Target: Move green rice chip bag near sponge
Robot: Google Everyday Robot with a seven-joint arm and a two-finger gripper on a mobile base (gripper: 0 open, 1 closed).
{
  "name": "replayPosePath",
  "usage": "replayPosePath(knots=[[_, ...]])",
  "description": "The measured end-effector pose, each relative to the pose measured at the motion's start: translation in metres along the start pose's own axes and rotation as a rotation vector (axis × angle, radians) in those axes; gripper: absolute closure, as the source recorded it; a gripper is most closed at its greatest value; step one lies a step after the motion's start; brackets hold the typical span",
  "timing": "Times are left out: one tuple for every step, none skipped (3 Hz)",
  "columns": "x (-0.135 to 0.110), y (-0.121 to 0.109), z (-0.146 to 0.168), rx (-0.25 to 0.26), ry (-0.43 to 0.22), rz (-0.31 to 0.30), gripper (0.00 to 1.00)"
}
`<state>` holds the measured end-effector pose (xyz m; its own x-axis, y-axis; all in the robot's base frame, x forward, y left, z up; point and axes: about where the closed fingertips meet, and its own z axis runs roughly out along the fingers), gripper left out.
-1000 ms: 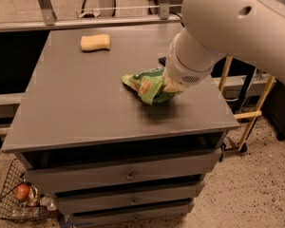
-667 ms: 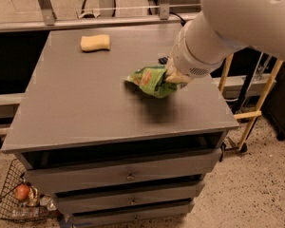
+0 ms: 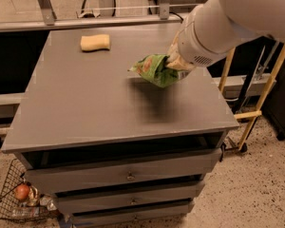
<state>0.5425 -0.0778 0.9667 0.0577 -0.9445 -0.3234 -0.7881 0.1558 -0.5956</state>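
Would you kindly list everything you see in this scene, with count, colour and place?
green rice chip bag: one, bright green, held above the table's right half
sponge: one, pale yellow, far left of the tabletop
table: one, grey, centre, drawers in its front
wire basket: one, dark, floor at lower left
stand: one, yellow legs, floor at right
arm: one, white, reaching in from upper right
gripper: one, pale, shut on the bag's right end

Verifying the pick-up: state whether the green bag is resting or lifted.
Lifted: the green rice chip bag hangs from the end effector over the table at its right, casting a shadow below.
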Motion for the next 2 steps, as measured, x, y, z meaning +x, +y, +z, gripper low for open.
replayPosePath(knots=[[-0.001, -0.009, 0.002, 0.047, 0.016, -0.003, 1.00], [0.001, -0.042, 0.014, 0.156, 0.031, -0.011, 1.00]])
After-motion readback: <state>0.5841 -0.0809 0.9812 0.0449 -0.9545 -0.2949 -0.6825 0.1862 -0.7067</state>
